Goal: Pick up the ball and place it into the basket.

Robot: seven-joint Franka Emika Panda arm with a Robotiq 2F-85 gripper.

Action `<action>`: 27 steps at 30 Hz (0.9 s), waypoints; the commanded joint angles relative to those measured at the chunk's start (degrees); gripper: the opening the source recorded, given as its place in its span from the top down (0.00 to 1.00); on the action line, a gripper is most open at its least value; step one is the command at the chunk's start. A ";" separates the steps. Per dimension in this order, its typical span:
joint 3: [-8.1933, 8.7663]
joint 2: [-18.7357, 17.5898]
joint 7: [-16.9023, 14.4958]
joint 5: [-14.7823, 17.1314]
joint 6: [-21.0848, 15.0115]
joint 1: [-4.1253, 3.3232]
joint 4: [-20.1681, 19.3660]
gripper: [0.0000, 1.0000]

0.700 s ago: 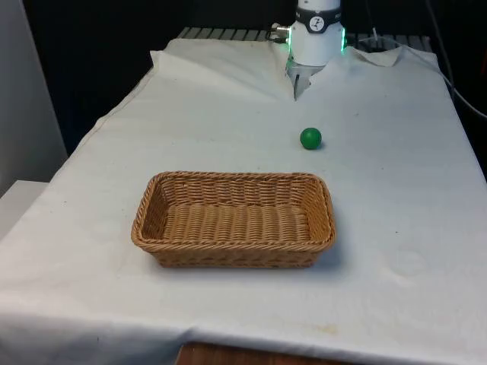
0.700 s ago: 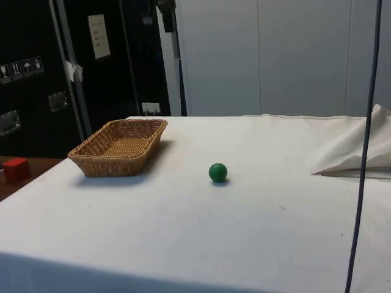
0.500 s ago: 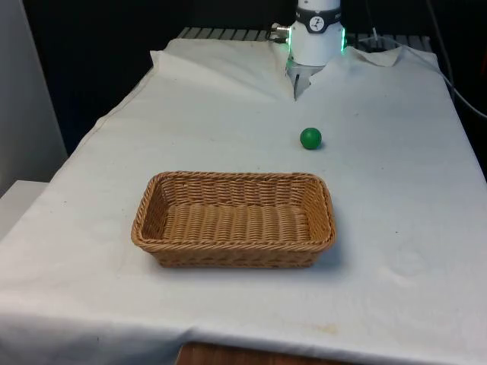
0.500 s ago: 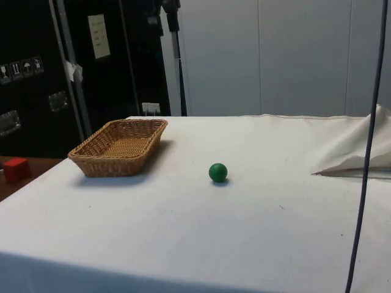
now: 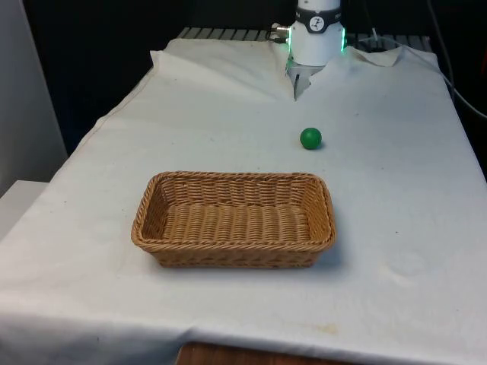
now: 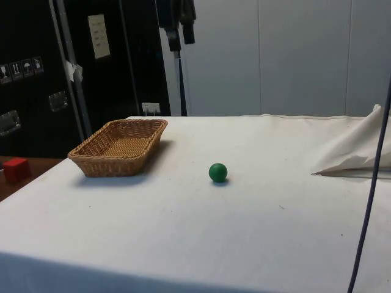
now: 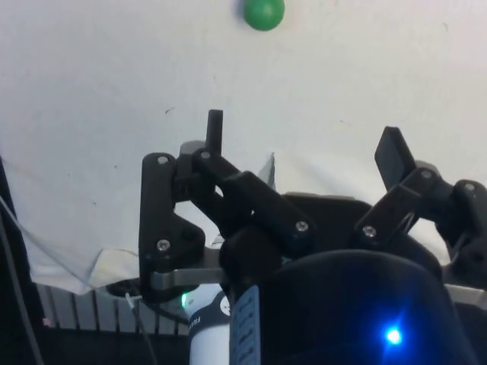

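- The gripper (image 7: pixel 304 144) hangs high above the white cloth (image 5: pixel 228 122); its two black fingers (image 7: pixel 215 129) stand well apart with nothing between them, and in the side view it shows as a dark shape (image 6: pixel 181 21) near the upper edge, far above the tabletop.
- The green ball (image 5: pixel 310 138) rests on the cloth, free of any contact; in the front view it lies at about one o'clock from the basket (image 5: pixel 156 228), well apart from it, and near the robot's white base at the far end.
- In the side view the ball (image 6: pixel 218 173) sits at roughly four o'clock from the basket (image 6: pixel 91 166), with open cloth between the two; in the wrist view the ball (image 7: pixel 264 12) sits on the cloth beyond the fingertips.
- The wicker basket is rectangular, stands upright and holds nothing.
- A small red block (image 6: pixel 15 169) sits off the table, at about nine o'clock from the basket in the side view; the cloth bunches into a fold (image 6: pixel 354 152) at the table's far end.
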State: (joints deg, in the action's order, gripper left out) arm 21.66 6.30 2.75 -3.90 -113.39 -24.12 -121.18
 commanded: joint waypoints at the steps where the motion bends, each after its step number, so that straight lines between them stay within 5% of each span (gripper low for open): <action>1: -0.17 1.09 0.52 -0.57 -1.83 0.00 -1.83 0.00; 12: 0.11 4.18 -0.69 0.46 -9.17 0.00 -10.03 0.00; 27: 1.09 1.20 -2.52 2.64 -17.13 -0.06 -15.18 0.00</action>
State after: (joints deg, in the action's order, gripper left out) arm 22.63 7.73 0.69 -1.95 -129.55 -24.06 -135.91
